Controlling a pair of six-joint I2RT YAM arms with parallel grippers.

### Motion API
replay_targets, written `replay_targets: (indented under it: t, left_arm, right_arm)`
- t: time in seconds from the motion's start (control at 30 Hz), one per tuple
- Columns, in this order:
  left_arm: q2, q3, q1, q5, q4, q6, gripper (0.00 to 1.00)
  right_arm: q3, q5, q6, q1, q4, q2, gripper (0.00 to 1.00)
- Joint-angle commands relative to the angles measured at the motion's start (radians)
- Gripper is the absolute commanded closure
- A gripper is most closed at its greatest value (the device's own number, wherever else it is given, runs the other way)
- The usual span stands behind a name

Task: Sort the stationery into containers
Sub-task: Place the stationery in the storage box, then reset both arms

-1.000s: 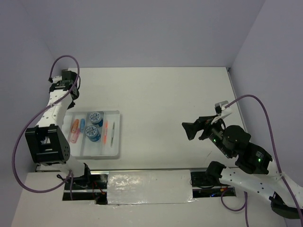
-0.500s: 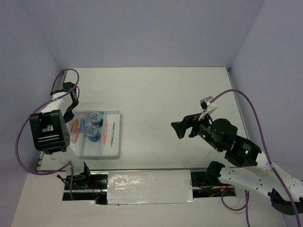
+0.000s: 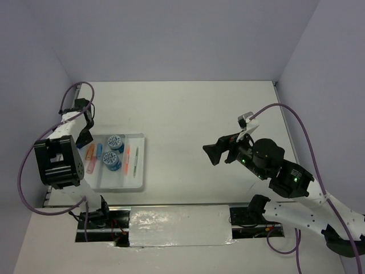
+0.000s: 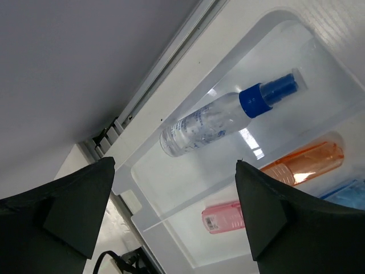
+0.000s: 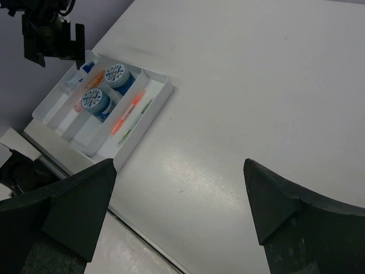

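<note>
The white tray (image 3: 108, 180) lies at the left near side of the table. My left gripper (image 3: 85, 136) hangs open over its far left corner. In the left wrist view the open gripper (image 4: 175, 164) is above the outermost compartment, where the clear blue-capped bottle (image 4: 228, 117) lies free. The pink eraser (image 4: 222, 217) and an orange marker (image 4: 302, 162) lie one compartment over, with a blue marker (image 4: 348, 191) beyond. Two patterned pots (image 3: 116, 140) (image 3: 112, 161), an orange pen (image 3: 127, 158) and a green pen (image 3: 136, 161) fill the other compartments. My right gripper (image 3: 219, 151) is open and empty, high above the table's middle.
Purple-grey walls close the table on the left, back and right. A metal rail (image 4: 165, 63) runs along the table edge just left of the tray. The arm bases and a foil-covered strip (image 3: 179, 225) line the near edge.
The left arm came down over the tray's far left corner, and its gripper now stands open. The right gripper drifted left.
</note>
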Motion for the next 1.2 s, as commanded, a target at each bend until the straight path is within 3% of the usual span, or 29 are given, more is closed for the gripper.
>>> replay_targets:
  t: [0.0,0.1,0.23,0.27,0.33,0.47,0.6,0.73,0.87,1.17]
  left_arm:
    - [-0.140,0.007,0.003,-0.005,-0.022,-0.022,0.01]
    - [-0.290,0.009,-0.013,0.084,-0.029,-0.016,0.01]
    - [-0.577,0.024,-0.062,0.359,0.010,0.057,0.01]
    - [-0.695,0.025,-0.065,0.510,0.048,0.085,0.01]
    - [-0.789,0.054,-0.065,0.579,0.039,0.105,0.01]
    - [-0.955,0.127,-0.074,0.604,-0.097,0.104,0.01]
    - [-1.093,0.089,-0.091,0.697,-0.098,0.093,0.01]
    - [-1.245,0.035,-0.175,0.762,-0.085,0.110,0.01]
    - [-1.331,-0.001,-0.223,0.676,-0.130,0.116,0.01]
    - [-1.360,-0.018,-0.277,0.590,-0.180,0.122,0.01]
  right_arm:
    - [0.065,0.026,-0.039,-0.005,0.007,0.013,0.00]
    - [0.104,0.055,-0.050,-0.005,-0.034,0.031,0.00]
    - [0.167,0.194,-0.047,-0.005,-0.123,0.024,0.00]
    - [0.204,0.226,-0.048,-0.005,-0.148,0.018,0.00]
    - [0.249,0.326,-0.056,-0.004,-0.233,0.008,0.00]
    - [0.396,0.403,-0.041,-0.005,-0.408,-0.044,0.00]
    - [0.453,0.356,-0.070,-0.004,-0.462,-0.140,0.00]
    - [0.464,0.322,-0.061,-0.005,-0.551,-0.196,0.00]
    - [0.413,0.383,-0.013,-0.005,-0.646,-0.209,0.00]
    - [0.316,0.461,0.001,-0.005,-0.603,-0.271,0.00]
